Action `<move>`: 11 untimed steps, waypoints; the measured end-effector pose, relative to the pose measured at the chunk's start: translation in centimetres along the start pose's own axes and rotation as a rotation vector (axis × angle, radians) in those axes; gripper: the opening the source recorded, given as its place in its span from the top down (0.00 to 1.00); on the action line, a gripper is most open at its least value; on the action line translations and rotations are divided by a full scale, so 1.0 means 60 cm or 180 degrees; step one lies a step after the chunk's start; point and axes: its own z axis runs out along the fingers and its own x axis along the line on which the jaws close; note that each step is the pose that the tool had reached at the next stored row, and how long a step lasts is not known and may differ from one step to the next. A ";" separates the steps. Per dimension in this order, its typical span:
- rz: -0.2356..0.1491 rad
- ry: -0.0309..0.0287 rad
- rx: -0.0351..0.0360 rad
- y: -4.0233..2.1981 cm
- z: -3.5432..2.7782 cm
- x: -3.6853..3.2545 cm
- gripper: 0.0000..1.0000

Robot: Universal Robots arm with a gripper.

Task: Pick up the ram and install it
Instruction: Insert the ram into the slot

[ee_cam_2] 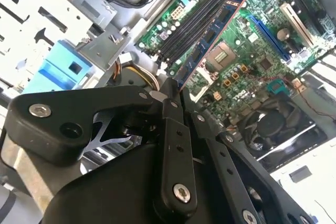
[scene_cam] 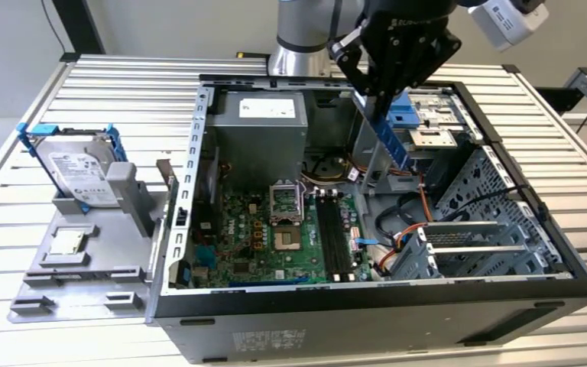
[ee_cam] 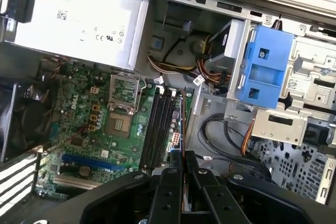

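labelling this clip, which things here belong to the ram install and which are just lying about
Job in hand:
ram, held in the gripper
black memory slots
motherboard

Lying about:
hard drive, on the exterior view's left
power supply
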 end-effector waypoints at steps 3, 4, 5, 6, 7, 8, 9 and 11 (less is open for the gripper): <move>0.0044 0.0017 -0.0002 0.000 0.006 0.000 1.00; 0.0060 0.0018 -0.0001 0.000 0.009 -0.001 1.00; 0.0078 0.0018 -0.0001 -0.001 0.012 -0.002 1.00; 0.0110 0.0018 0.0001 -0.001 0.014 -0.002 1.00; 0.0156 0.0017 0.0002 -0.001 0.016 -0.002 1.00; 0.0237 0.0016 0.0006 -0.001 0.018 -0.002 1.00; 0.0292 0.0015 0.0008 -0.001 0.020 -0.002 1.00; 0.0344 0.0014 0.0010 -0.002 0.024 -0.007 1.00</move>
